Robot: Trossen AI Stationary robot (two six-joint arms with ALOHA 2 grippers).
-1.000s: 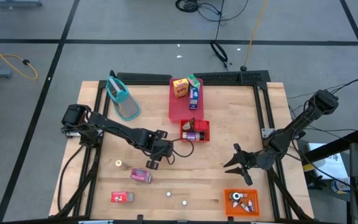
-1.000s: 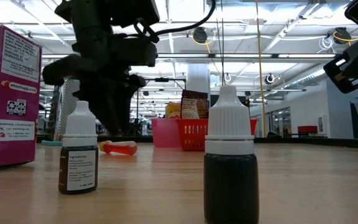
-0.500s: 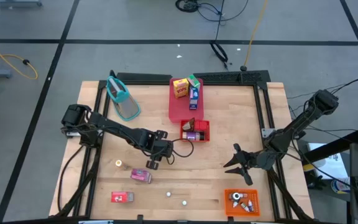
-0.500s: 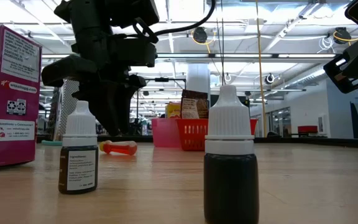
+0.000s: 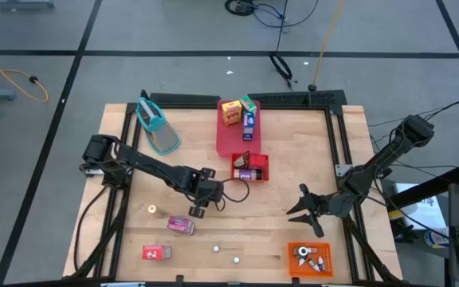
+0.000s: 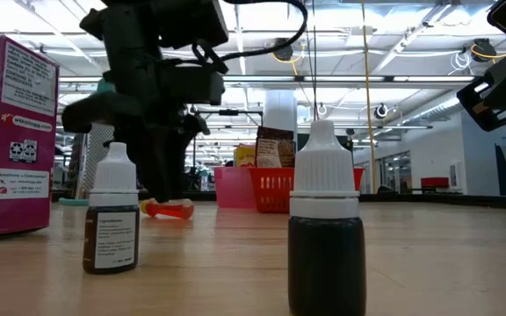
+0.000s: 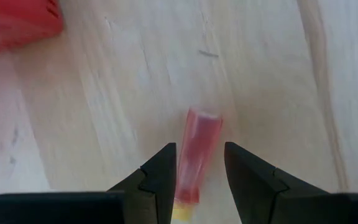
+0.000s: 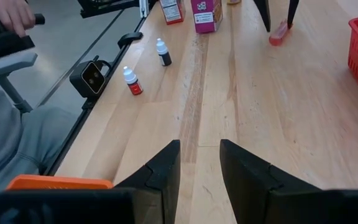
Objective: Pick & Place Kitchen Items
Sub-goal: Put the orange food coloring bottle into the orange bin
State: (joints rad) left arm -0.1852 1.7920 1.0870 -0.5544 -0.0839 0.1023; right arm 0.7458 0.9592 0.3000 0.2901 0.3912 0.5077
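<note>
My left gripper (image 7: 199, 163) is open and points down over a small red tube with a yellow end (image 7: 197, 149), which lies flat on the wood. Its fingers stand on either side of the tube without touching it. The low view shows the same tube (image 6: 170, 208) at the foot of that arm. In the high view this gripper (image 5: 197, 209) is left of the table's middle. A pink carton (image 5: 180, 226), a red carton (image 5: 156, 253) and two dropper bottles are nearer the table's near edge. My right gripper (image 5: 302, 209) hovers open, right of centre.
A flat red tray (image 5: 228, 139) holds a yellow carton (image 5: 230, 112), a green one and a blue one (image 5: 249, 116); a red basket (image 5: 260, 167) sits before it. The orange bin (image 5: 309, 259) is near-right. Two dropper bottles (image 6: 112, 219) (image 6: 325, 230) stand close to the low camera. A person's hand (image 8: 11, 12) shows beyond the table.
My left gripper has sunk a little toward the red tube, staying open around it. The tube has kept its place.
</note>
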